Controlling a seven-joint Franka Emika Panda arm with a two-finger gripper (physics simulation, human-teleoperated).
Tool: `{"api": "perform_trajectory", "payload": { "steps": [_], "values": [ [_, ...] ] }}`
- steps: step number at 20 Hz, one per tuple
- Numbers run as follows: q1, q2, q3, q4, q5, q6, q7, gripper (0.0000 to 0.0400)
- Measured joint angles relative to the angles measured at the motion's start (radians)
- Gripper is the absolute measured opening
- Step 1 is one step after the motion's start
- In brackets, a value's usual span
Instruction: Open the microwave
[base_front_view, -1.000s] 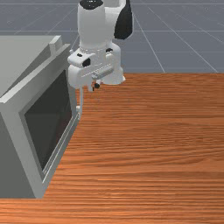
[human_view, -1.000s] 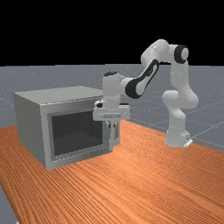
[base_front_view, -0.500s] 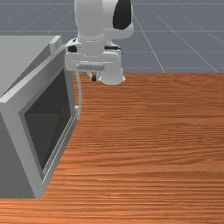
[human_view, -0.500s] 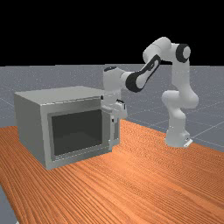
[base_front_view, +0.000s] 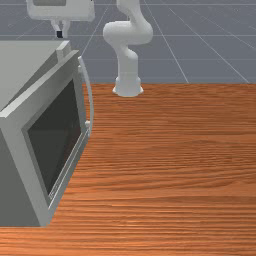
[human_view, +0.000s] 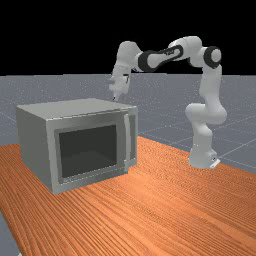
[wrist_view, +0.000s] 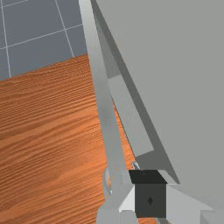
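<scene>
grey microwave (human_view: 72, 108), at the far view's left, upright on the orange-brown wood table (base_front_view: 175, 165). its door (base_front_view: 55, 135), with dark window, stands ajar: a narrow wedge-shaped gap at the end with the pale curved handle (human_view: 127, 145). gripper (base_front_view: 59, 34) points down, above the microwave's top in the far view, apart from the handle; cannot tell whether its fingers are spread or pressed together. white arm (human_view: 212, 90) reaches across from the far view's right.

Microwave (base_front_view: 30, 57) on table (base_front_view: 175, 175), at front view's left; door (human_view: 90, 152) on microwave's front, handle (human_view: 127, 145) on door
</scene>
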Motion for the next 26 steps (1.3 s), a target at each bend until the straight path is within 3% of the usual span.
{"api": "perform_trajectory", "payload": {
  "steps": [3, 5, 11, 12, 15, 18, 26],
  "values": [
    [-0.037, 0.017, -0.032, -0.004, -0.005, 0.059, -0.004, 0.0],
    [-0.047, 0.102, -0.04, -0.001, 0.009, 0.078, -0.014, 0.0],
    [-0.091, 0.118, 0.006, 0.005, 0.027, 0.087, -0.017, 0.0013],
    [-0.103, 0.116, 0.022, 0.001, 0.029, 0.091, -0.013, 0.0033],
    [-0.124, 0.107, 0.089, -0.017, 0.025, 0.122, 0.033, 0.0279],
    [-0.163, 0.1, 0.157, -0.031, 0.025, 0.146, 0.049, 0.0398],
    [-0.361, 0.095, 0.361, -0.049, 0.01, 0.185, 0.09, 0.04]
  ]
}}
